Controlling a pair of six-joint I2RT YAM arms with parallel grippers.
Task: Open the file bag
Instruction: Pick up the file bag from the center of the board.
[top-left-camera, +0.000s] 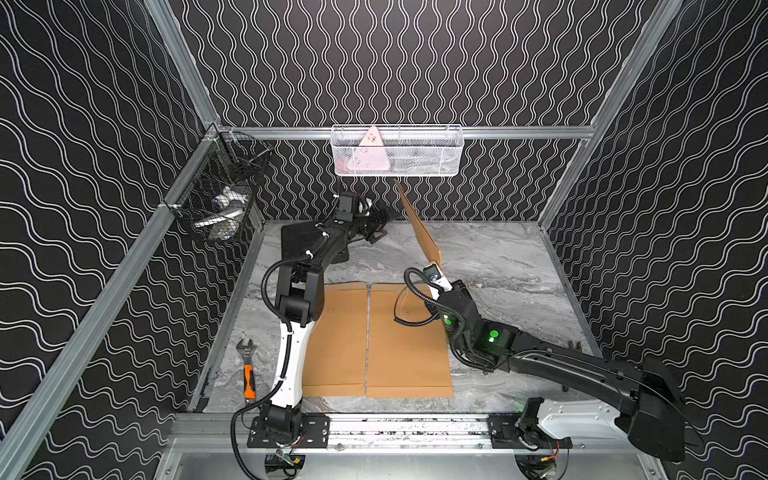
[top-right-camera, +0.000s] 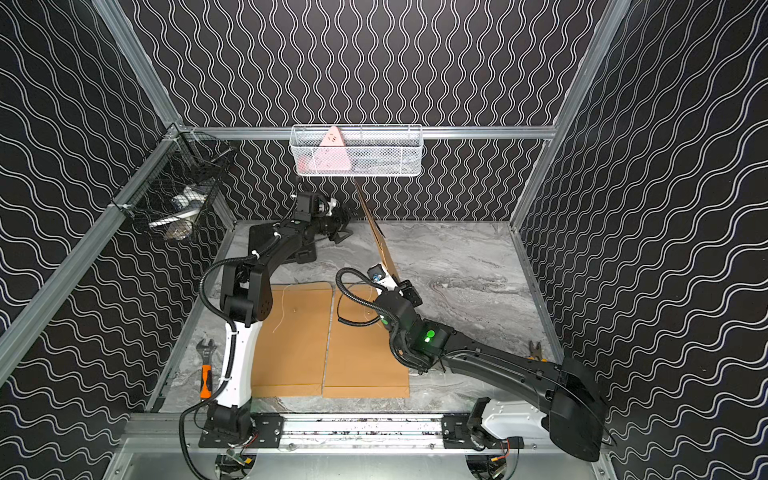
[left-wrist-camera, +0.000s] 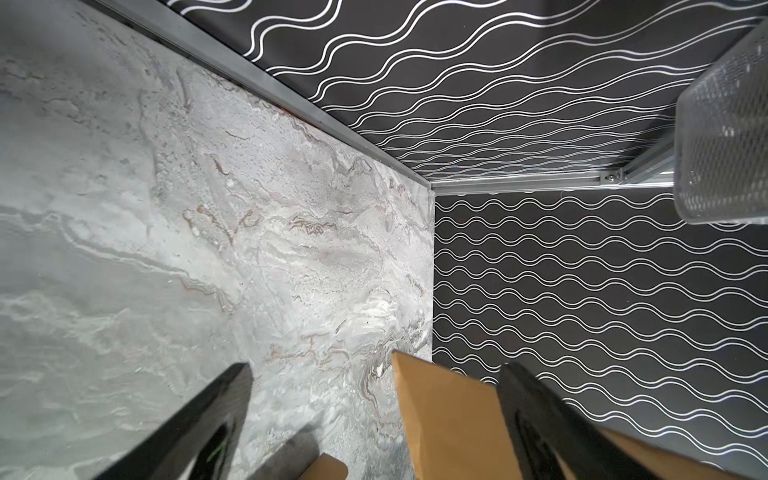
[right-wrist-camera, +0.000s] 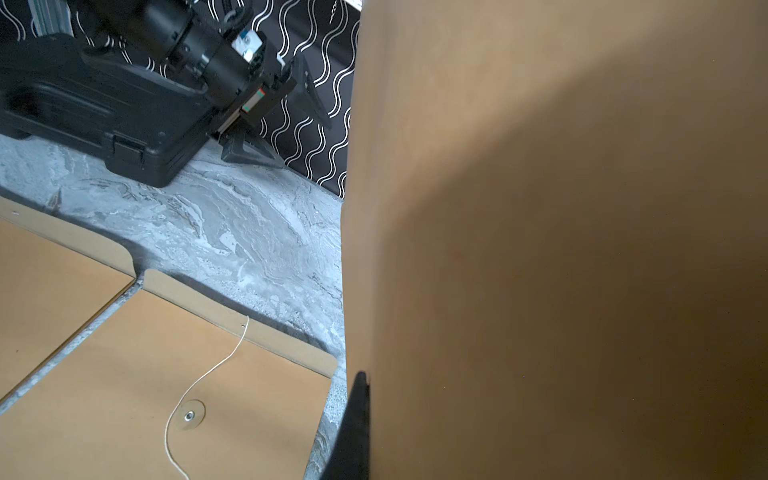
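The right gripper (top-left-camera: 435, 269) clamps the lower corner of a brown file bag (top-left-camera: 417, 226), holding it on edge and tilted above the marble-patterned desk (top-left-camera: 498, 266), toward the back wall. The left gripper (top-left-camera: 379, 226), jaws spread wide, hangs just beside the bag. In the left wrist view the bag's edge shows between its fingers (left-wrist-camera: 199, 424); whether they touch it cannot be told. A second file bag (top-left-camera: 336, 340) and a third file bag (top-left-camera: 405, 345) lie flat side by side at the front, the third's string (right-wrist-camera: 208, 374) loose. A black case (top-left-camera: 299, 237) sits behind them, and a wrench (top-left-camera: 248, 374) lies near the left arm's base.
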